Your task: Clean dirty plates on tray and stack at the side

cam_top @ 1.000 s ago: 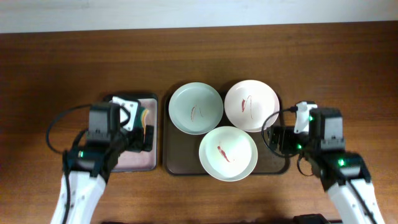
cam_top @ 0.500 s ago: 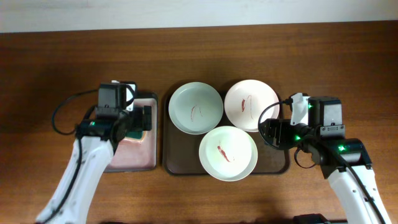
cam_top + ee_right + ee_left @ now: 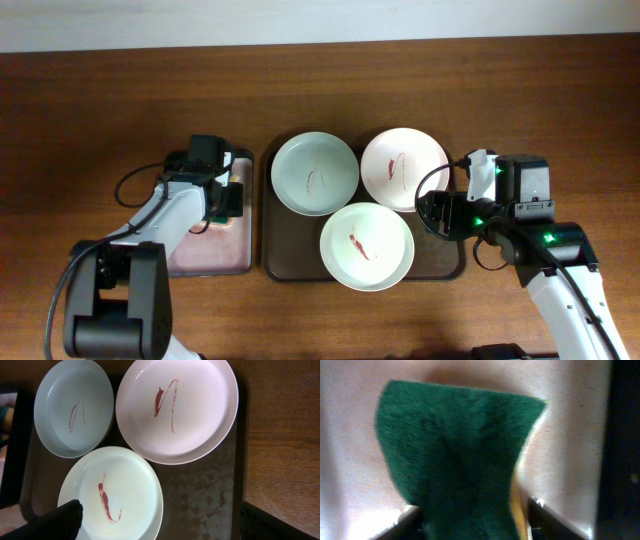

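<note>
My left end effector (image 3: 472,516) clamps the green-and-yellow sponge (image 3: 450,445) over the small pink-lined tray (image 3: 210,255); I should lift straight, grip firm. Three sauce-smeared round plates (image 3: 366,246) lie on the dark brown tray (image 3: 290,250); my right end effector (image 3: 160,522) gapes apart.

I can read no text, label, brand, number or sign in any of my views, neither overhead nor from either wrist.
</note>
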